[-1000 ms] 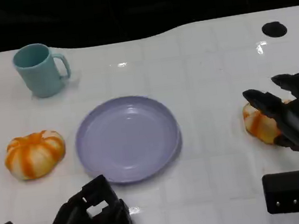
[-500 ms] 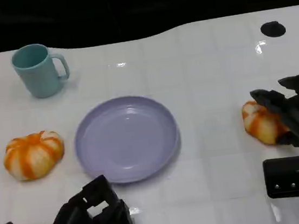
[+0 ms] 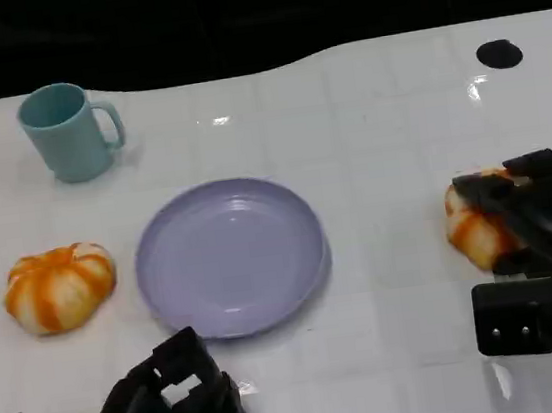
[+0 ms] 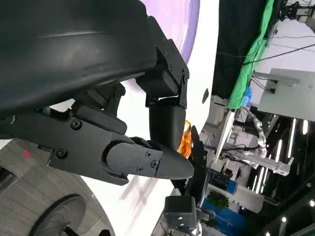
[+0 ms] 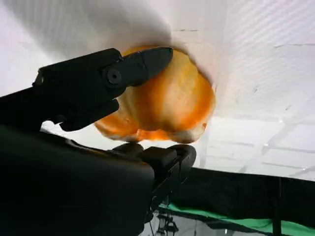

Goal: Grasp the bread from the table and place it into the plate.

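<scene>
An orange-and-white striped bread (image 3: 468, 227) lies on the white table at the right. My right hand (image 3: 535, 225) sits over it with its fingers still spread; in the right wrist view a finger (image 5: 106, 78) lies across the bread (image 5: 167, 103) and the thumb (image 5: 165, 157) is at its opposite edge. The lavender plate (image 3: 230, 255) stands at the table's middle with nothing on it. A second striped bread (image 3: 59, 286) rests left of the plate. My left hand (image 3: 170, 406) hangs near the front edge with its fingers curled in on nothing, and appears close up as left hand (image 4: 147, 162).
A teal mug (image 3: 70, 131) stands at the back left. A black round mark (image 3: 498, 54) sits on the table at the back right. The white table (image 3: 380, 153) lies bare between the plate and my right hand.
My right hand's fingers have come down from spread above the right bread to still spread around it. The bread stays put. The camera shifted slightly; the left hand has not moved.
</scene>
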